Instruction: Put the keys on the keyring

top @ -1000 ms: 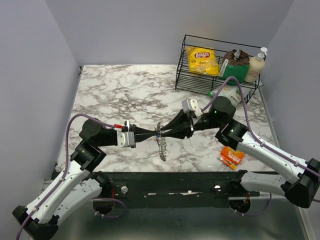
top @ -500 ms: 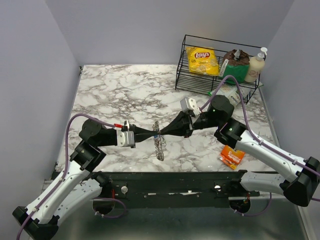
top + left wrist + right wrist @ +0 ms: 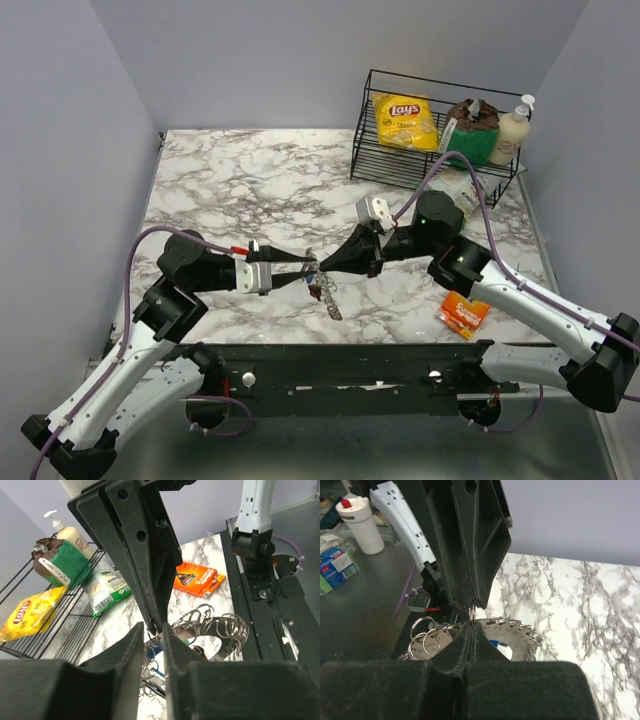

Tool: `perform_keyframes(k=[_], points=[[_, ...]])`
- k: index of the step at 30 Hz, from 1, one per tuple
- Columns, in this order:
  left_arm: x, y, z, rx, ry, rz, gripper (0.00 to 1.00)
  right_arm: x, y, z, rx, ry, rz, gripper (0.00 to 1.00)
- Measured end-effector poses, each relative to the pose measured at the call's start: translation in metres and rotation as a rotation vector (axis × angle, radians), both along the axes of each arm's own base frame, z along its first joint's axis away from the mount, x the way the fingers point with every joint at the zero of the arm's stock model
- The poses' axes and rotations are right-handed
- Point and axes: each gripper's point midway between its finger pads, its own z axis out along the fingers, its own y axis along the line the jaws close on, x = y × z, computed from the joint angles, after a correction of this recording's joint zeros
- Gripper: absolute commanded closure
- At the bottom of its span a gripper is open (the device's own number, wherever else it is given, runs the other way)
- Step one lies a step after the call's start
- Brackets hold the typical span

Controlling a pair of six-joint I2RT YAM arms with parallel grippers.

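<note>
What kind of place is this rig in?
Likely a lab test cell, not a real home: plain lilac walls box in a marble-print tabletop, and a wire rack holds staged props such as a Lay's chips bag and a pump bottle.

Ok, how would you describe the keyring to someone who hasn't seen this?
Go to the near middle of the marble table, where the left gripper and right gripper meet tip to tip. The keyring is right at those tips: flat grey metal, toothed rim, small wire loops, unlike the orange packet beside the right arm.
</note>
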Motion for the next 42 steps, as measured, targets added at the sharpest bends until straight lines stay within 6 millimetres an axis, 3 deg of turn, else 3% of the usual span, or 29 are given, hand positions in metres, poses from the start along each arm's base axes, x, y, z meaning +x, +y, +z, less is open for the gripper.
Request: perform_keyframes(k=[5, 15, 22, 28, 35, 42], points=[[0.002, 0.002, 0.004, 0.027, 0.006, 0.016, 0.56, 0.005, -0.001, -0.010, -0.039, 0.014, -0.035, 0.99], [0.016, -0.001, 0.009, 0.141, 0.092, 0.050, 0.55, 0.020, -0.003, -0.015, -0.116, 0.000, -0.111, 0.99], [0.027, -0.005, -0.001, 0.246, 0.207, 0.068, 0.52, 0.037, -0.005, -0.038, -0.230, 0.017, -0.178, 0.99], [0.036, -0.010, 0.003, 0.314, 0.281, 0.083, 0.52, 0.050, -0.004, -0.054, -0.328, 0.027, -0.213, 0.99], [0.044, -0.015, -0.017, 0.415, 0.388, 0.117, 0.53, 0.050, -0.008, -0.070, -0.394, 0.038, -0.210, 0.99], [0.055, -0.015, -0.037, 0.484, 0.442, 0.173, 0.59, 0.050, -0.009, -0.072, -0.401, 0.034, -0.205, 0.99]])
